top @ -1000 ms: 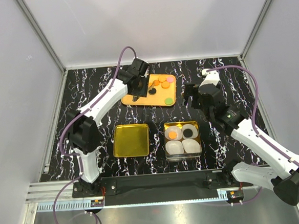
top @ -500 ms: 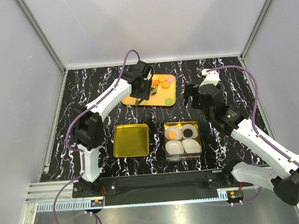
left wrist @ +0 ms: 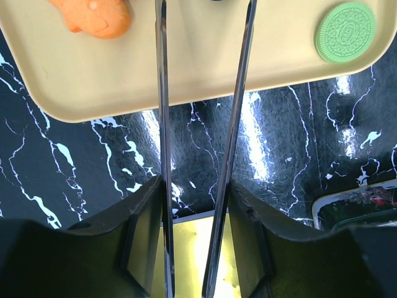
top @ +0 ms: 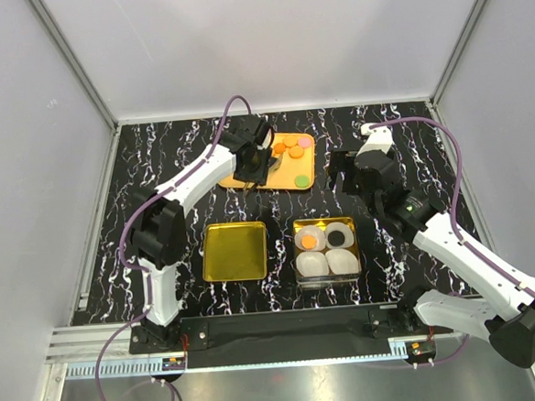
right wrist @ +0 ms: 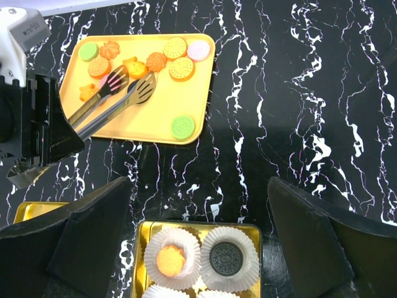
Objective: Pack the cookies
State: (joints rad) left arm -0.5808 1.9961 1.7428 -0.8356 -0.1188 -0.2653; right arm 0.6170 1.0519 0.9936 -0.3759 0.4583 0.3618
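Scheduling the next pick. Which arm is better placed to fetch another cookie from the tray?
Left. The left gripper holds the tongs, tips over the cookies on the tray; the right gripper is open, empty, off the tray.

Tabletop (right wrist: 298, 93): black, white marble veins. Tray (right wrist: 155, 105): yellow-orange. Cookies (right wrist: 182, 68) there: mostly orange, some pink, green. Green cookie (left wrist: 345, 30): embossed ring pattern. My tongs (right wrist: 141, 88): silver. Lid (top: 235, 250), tin (right wrist: 197, 227): gold. Cups (right wrist: 155, 245): white; inside, orange cookie (right wrist: 169, 260), black cookie (right wrist: 224, 259). My arms (top: 192, 174): white, black joints; cables (top: 229, 107) purple.
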